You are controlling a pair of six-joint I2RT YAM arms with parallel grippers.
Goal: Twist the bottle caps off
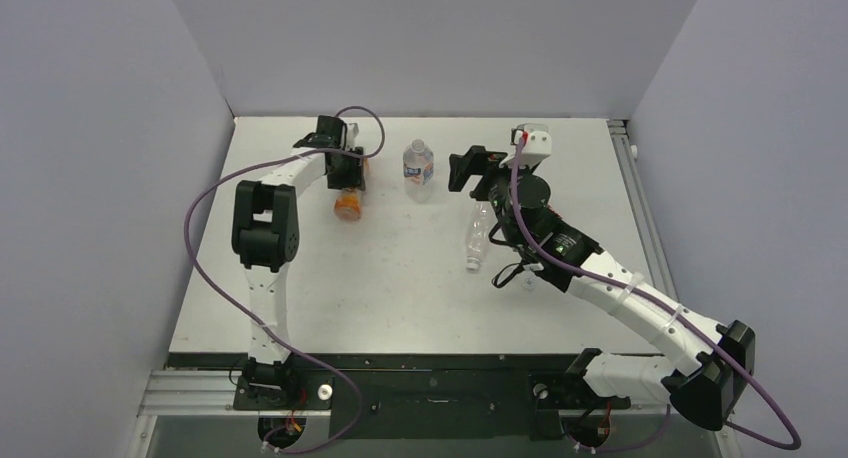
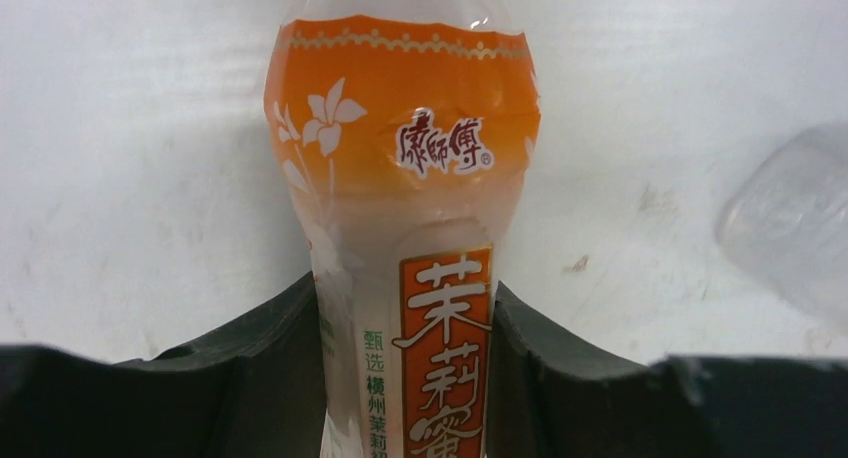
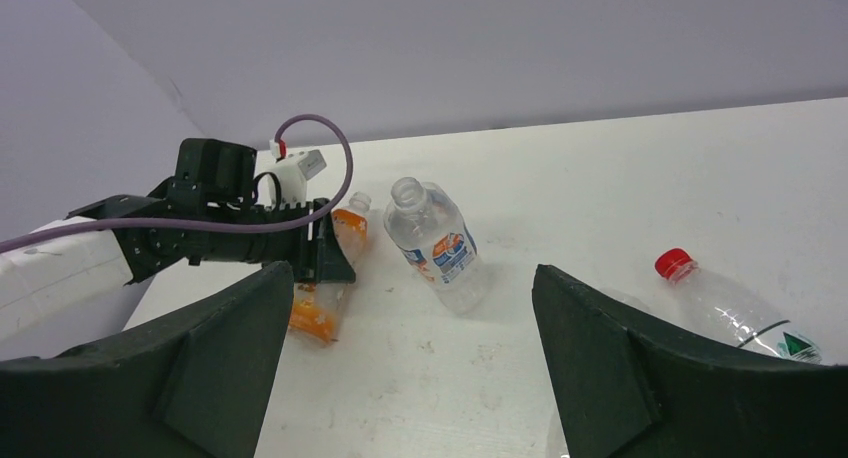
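An orange-labelled bottle (image 2: 400, 148) lies on the table at the back left, and my left gripper (image 2: 405, 298) is shut on its middle, one finger pressed on each side. The top view shows this gripper (image 1: 347, 176) over the bottle (image 1: 348, 206). I cannot tell whether that bottle carries a cap. My right gripper (image 3: 412, 273) hangs open above bare table, nothing between its fingers. A red cap (image 3: 674, 263) sits on a clear bottle (image 3: 740, 318) lying by the right finger. A small clear bottle (image 3: 435, 243) ahead has an open mouth, no cap.
In the top view the uncapped clear bottle (image 1: 418, 168) is between the two grippers, close to my right gripper (image 1: 462, 168). Another clear bottle (image 1: 477, 236) lies partly under the right arm. Purple walls close the table at back and sides.
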